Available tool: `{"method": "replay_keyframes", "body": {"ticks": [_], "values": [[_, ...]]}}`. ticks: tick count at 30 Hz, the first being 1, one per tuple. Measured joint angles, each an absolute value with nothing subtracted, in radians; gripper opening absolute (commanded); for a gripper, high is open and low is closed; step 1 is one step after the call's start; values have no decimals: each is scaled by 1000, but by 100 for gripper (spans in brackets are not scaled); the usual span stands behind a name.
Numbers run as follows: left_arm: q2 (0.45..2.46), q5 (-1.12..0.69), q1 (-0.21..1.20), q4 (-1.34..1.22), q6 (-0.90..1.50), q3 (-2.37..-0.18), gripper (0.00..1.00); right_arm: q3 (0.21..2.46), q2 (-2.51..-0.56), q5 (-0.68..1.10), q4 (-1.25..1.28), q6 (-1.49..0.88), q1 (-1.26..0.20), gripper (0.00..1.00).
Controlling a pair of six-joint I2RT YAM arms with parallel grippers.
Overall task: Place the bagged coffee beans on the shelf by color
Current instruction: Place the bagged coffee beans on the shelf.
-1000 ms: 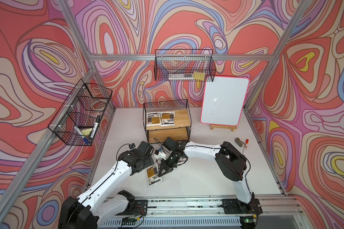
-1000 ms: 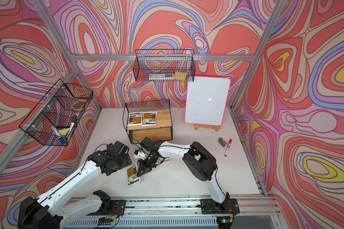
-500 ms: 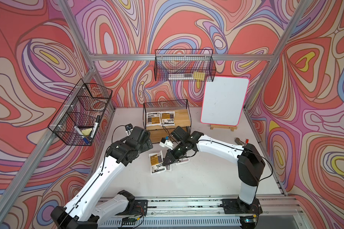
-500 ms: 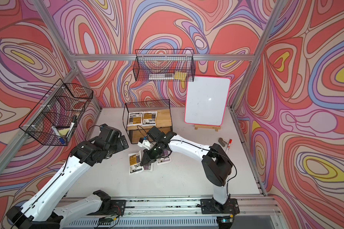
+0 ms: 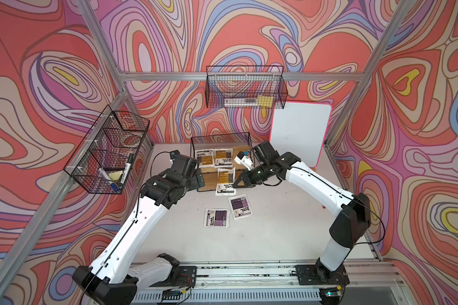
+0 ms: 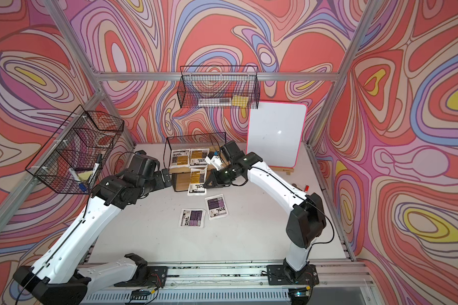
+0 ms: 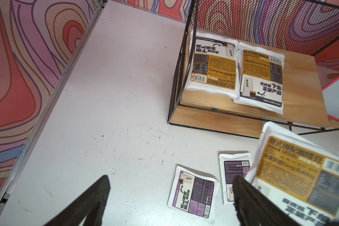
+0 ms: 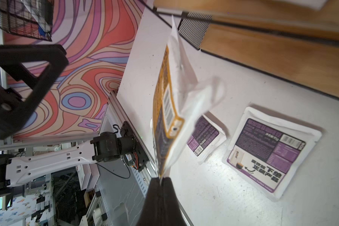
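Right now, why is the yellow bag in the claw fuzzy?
In the right wrist view the orange-yellow pouch, pinched by the right gripper, hangs close to the lens and smears; in the left wrist view it is soft too; in a top view the whiteboard shows a glare spot.

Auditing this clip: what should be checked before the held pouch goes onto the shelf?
1. Right gripper shut on the orange-yellow labelled white pouch: ok.
2. Bare wood on the top board of the wire-framed wooden shelf, beside two orange-yellow pouches: ok.
3. Held pouch level: not ok, pinched at one edge, tilted.
4. Left gripper open, empty: ok.
5. Lower board free for two purple-labelled pouches on the white table: cannot tell.
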State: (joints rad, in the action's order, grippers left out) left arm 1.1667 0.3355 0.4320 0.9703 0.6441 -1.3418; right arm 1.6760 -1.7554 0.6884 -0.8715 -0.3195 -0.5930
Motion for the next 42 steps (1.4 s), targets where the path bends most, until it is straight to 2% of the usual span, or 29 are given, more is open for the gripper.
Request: {"method": "replay_keyframes", "body": {"ticks": [12,21,31,32,36,37,42], "values": [[1215,280,432,941,617,-1355,99,1962,-1821,597,-969,-288,-431,0],[1218,264,431,932,610,-1355,99,2109,-1975,520,-1076,-261,-415,0],[1217,252,430,912,609,-1335,99,2197,-2050,462,-1158,-244,-413,0],[1217,249,430,912,610,-1331,99,2204,-2053,459,-1162,-244,-413,2],[1217,242,428,910,610,-1320,99,2237,-2075,437,-1170,-244,-413,36],[1217,240,427,909,610,-1319,99,2247,-2083,435,-1170,-244,-412,41],[1209,237,426,902,611,-1310,99,2289,-2109,410,-1161,-269,-410,46]]}}
